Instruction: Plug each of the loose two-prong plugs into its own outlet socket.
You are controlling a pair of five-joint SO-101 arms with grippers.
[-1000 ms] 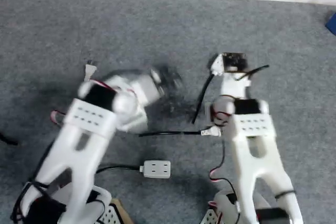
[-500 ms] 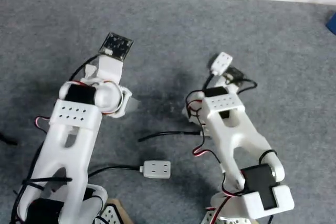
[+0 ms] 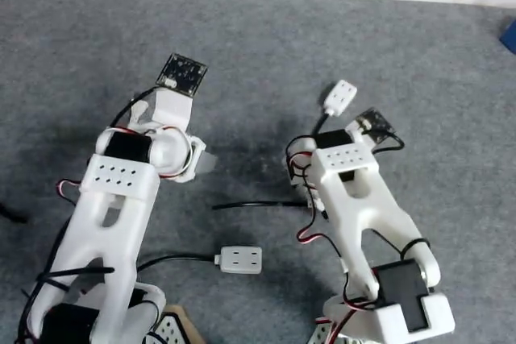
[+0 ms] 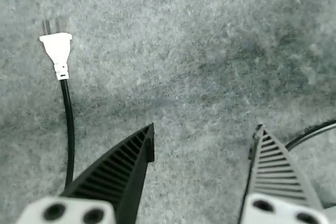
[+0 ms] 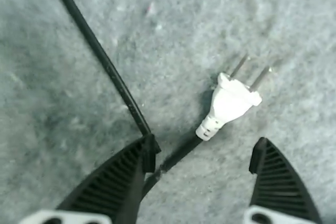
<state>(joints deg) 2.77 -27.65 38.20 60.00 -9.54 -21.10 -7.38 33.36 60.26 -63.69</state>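
Grey carpet (image 3: 419, 54) is spread under both arms; since a second ago the left arm has been swung forward and the right arm folded back. The left gripper (image 4: 205, 128) is held spread, well apart from the first plug (image 4: 56, 50). The right gripper (image 5: 205, 139) is likewise spread, the second plug (image 5: 229, 103) lying just ahead of it, while the near outlet socket (image 3: 240, 259) and the far outlet socket (image 3: 339, 97) are left unplugged.

From the high camera we look steeply down on the grey surface (image 3: 419, 62), the arms (image 3: 355, 199) rising from its near edge. Our wrist cameras hover close over it (each peering between its own fingers (image 4: 126, 171)): left gripper (image 4: 205, 128), right gripper (image 5: 205, 140). Both patches lie mid-surface within the overhead.
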